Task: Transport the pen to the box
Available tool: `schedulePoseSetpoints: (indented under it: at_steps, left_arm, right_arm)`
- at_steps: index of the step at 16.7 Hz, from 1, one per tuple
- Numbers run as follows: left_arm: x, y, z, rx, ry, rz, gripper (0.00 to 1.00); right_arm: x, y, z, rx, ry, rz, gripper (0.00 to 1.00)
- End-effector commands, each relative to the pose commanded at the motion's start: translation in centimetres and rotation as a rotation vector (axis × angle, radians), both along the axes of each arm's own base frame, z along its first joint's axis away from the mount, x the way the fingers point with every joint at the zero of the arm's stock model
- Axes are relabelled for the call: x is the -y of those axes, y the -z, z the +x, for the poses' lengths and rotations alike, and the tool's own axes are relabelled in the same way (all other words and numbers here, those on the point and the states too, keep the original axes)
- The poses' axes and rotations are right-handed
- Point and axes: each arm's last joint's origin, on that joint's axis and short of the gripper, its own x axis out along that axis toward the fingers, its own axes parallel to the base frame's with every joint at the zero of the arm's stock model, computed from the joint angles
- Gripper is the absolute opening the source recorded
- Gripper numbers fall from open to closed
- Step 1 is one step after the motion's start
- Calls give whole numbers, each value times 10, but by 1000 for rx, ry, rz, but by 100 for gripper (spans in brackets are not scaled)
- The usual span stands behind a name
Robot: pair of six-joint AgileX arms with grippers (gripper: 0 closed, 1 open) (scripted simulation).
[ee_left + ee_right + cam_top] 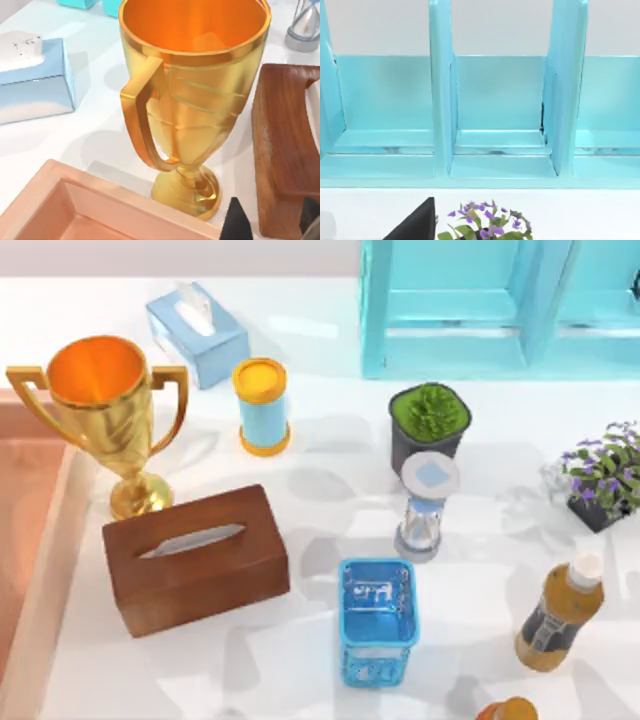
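Observation:
The pen is out of view. An open salmon-pink box (28, 530) sits at the table's left edge, and its rim (100, 187) runs close under the left wrist camera. My left gripper (272, 222) hovers open near the box corner, beside the foot of the gold trophy (192, 85) and over the edge of the wooden tissue box (285, 150). Nothing lies between its dark fingertips (235, 220). A dark part of my right gripper (417, 225) shows at the bottom left of the right wrist view, facing the turquoise shelf (500, 125) above the purple flowers (490, 225).
The gold trophy (105, 410), wooden tissue box (195, 558) and blue tissue box (195, 330) crowd the left. A blue can (263, 405), green plant (430, 425), hourglass (428, 505), blue basket (377, 620), brown bottle (560, 615) and flower pot (605, 475) stand across the middle and right.

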Motion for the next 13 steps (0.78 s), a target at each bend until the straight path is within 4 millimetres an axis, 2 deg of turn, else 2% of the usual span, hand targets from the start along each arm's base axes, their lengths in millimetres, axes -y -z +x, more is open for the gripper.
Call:
schedulePoseSetpoints:
  at_steps: [13]
  left_arm:
    - [0,0,0,0,0,0,98]
  right_arm:
    - [0,0,0,0,0,0,100]
